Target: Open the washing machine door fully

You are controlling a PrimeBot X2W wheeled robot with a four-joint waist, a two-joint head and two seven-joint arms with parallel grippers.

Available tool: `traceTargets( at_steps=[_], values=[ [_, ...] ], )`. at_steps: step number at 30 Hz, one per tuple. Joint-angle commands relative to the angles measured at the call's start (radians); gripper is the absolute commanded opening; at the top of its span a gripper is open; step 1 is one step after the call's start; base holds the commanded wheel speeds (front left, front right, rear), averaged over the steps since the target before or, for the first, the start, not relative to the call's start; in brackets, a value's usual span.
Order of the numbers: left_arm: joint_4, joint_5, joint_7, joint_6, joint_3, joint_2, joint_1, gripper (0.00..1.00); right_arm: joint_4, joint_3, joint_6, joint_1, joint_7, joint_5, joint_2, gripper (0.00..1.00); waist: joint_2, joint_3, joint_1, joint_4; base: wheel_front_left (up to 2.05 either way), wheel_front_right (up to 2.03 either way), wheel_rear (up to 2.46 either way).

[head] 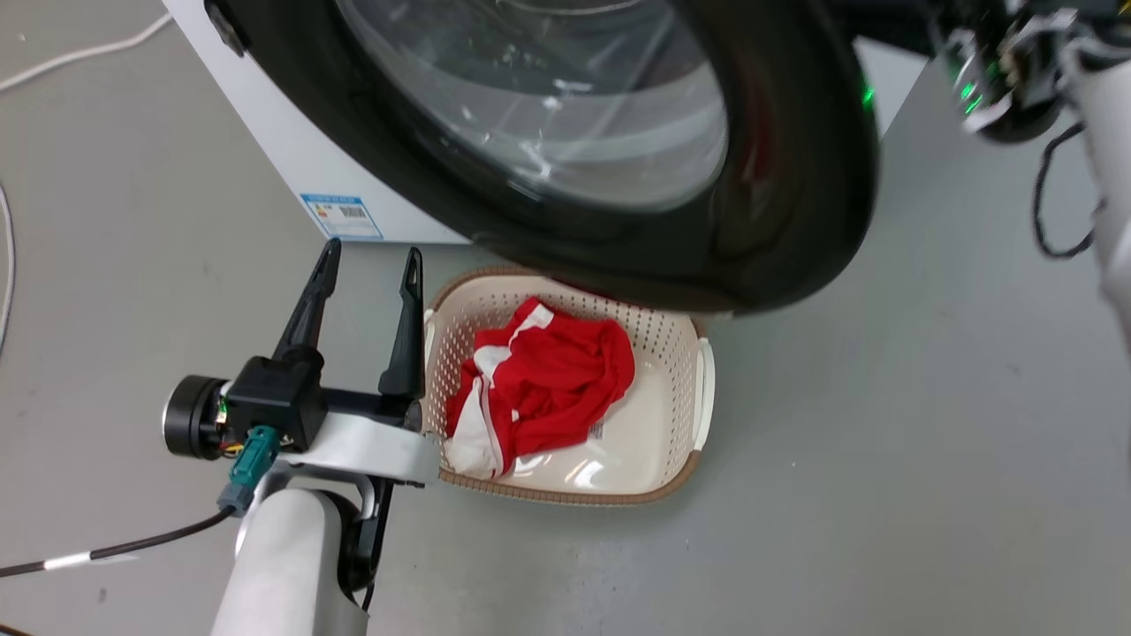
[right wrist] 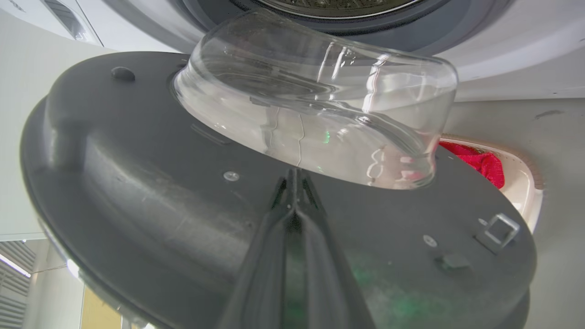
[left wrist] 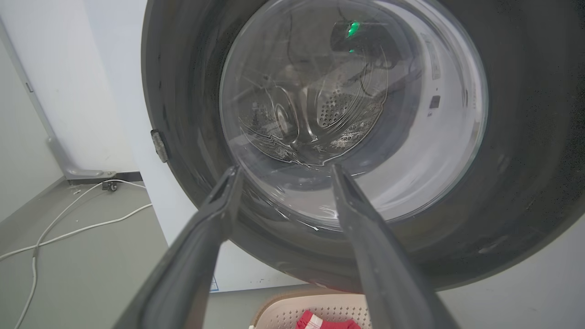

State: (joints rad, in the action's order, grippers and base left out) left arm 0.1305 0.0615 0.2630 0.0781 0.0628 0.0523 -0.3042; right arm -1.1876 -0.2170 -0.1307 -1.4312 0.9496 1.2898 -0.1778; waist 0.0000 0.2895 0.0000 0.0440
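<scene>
The washing machine door [head: 795, 221] stands partly open, its glossy black outer face turned towards the head camera and away from the white washing machine [head: 292, 150] behind it. Its lower rim hangs over the far end of a pale basket [head: 658, 340]. The basket sits on the grey floor [head: 884, 442] just in front of the machine's bottom corner and holds a crumpled red garment [head: 548, 380] with white trim. The left pincer [head: 372, 254] is beside the basket's left side with its two dark fingers spread apart, holding nothing. In its wrist view the fingers point at the door's outer face and frame the lower part of the clear window, apart from the door. The right pincer [right wrist: 292, 176] is on the door's inner side with its fingers pressed together and nothing between them. Its tips are at the foot of the bulging glass bowl [right wrist: 320, 105], and I cannot tell whether they touch the dark inner panel. A metal latch loop [right wrist: 498, 230] sits near that panel's right edge, and the machine's round opening [right wrist: 338, 4] shows just above the bowl. A white cable [left wrist: 68, 233] trails across the floor to the left of the machine.
</scene>
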Motion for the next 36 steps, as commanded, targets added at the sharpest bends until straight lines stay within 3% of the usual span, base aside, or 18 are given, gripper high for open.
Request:
traceTargets(
  at_steps=[1,12,27,36],
  values=[
    [0.004,-0.005,0.003,-0.001,0.002,-0.001,0.016,1.00,0.016,-0.008,0.000,0.044,0.015,0.008,0.021,0.00,0.0000,-0.032,0.0000,-0.006,0.00,0.00,0.00],
    [0.034,0.001,0.003,-0.012,0.020,-0.002,0.090,1.00,0.215,-0.034,0.000,0.305,0.123,0.050,0.083,0.00,0.0000,-0.149,0.0000,-0.012,0.00,0.00,0.00],
    [0.050,0.012,0.003,-0.021,0.041,-0.002,0.133,1.00,0.457,-0.096,0.000,0.539,0.213,0.166,0.130,0.00,0.0000,-0.196,0.0000,-0.006,0.00,0.00,0.00],
    [0.048,0.020,0.003,-0.026,0.044,-0.002,0.134,1.00,0.558,-0.209,0.000,0.604,0.098,0.288,0.129,0.00,0.0000,-0.194,0.0000,-0.008,0.00,0.00,0.00]
  ],
)
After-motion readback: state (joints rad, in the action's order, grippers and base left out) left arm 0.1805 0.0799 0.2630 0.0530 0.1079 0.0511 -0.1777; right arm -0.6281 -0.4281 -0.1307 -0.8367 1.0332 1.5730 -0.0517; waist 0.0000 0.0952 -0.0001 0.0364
